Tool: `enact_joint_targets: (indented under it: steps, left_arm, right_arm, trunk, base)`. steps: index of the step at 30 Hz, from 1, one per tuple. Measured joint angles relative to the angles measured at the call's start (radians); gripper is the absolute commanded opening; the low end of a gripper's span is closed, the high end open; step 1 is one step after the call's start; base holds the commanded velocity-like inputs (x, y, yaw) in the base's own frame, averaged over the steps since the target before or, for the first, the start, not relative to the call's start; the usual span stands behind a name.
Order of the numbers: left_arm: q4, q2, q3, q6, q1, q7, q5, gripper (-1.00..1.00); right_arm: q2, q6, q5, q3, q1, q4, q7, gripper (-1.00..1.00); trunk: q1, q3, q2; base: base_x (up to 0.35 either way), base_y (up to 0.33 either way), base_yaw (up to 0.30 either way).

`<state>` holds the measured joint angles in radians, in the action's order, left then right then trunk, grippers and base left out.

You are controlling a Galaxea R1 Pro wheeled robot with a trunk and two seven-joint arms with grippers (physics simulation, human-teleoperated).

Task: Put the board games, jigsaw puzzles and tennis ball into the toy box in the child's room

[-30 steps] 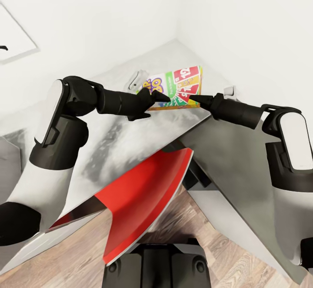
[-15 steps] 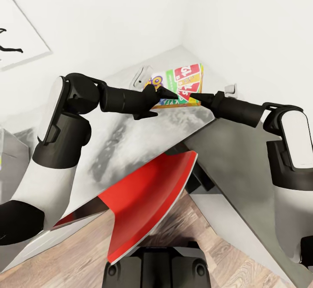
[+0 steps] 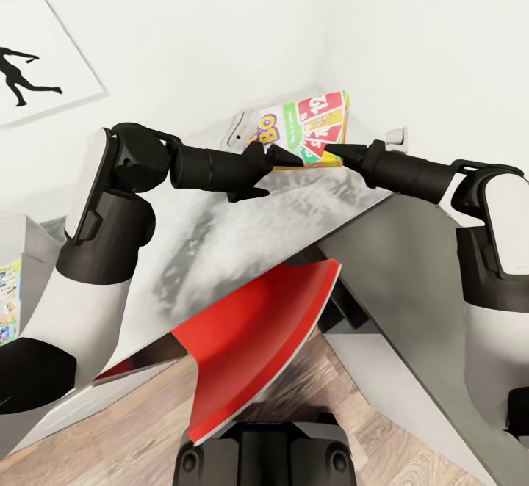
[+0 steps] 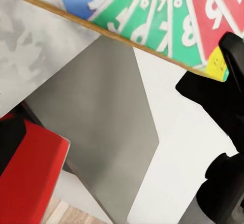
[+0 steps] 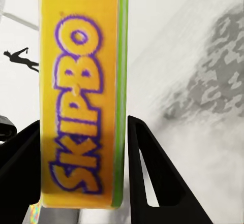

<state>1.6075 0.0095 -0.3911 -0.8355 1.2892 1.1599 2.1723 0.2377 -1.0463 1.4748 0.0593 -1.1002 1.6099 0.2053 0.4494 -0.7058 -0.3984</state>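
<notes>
One board game (image 3: 305, 128), white and green, yellow edge lettered "SKIPBO" (image 5: 79, 107), numbered cards printed on its face; held tilted above the table (image 3: 242, 229) corner. Right gripper (image 3: 332, 151): fingers pinching the box's edge. Left gripper (image 3: 283, 157): at the box's lower edge, jaw state indeterminate. Red chair (image 3: 257, 339) below.

White walls (image 3: 411, 38) meet in a corner, and a black runner-silhouette picture (image 3: 29, 75) hangs on the one at the view's left. Below, a red chair (image 3: 257, 339) stands tucked against the marbled grey desk edge on wood plank floor (image 3: 132, 449).
</notes>
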Motion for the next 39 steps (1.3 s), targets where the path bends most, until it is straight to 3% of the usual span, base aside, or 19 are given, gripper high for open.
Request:
enact_joint_targets:
  steps: [21, 39]
  left_arm:
    - [0.0, -0.003, 0.0, 0.001, -0.001, -0.004, 0.001, 1.0]
    - [-0.001, -0.005, 0.0, 0.002, -0.01, -0.008, 0.002, 1.0]
  right_arm:
    - [0.005, 0.0, 0.007, -0.002, -0.045, 0.0, 0.029, -1.0]
    - [0.006, 0.0, 0.022, -0.008, -0.037, 0.0, 0.03, -1.0]
  trunk:
    - [0.0, 0.031, 0.0]
    - [0.0, 0.057, 0.0]
  base:
    - [0.0, 0.0, 0.083]
    - [0.0, 0.0, 0.084]
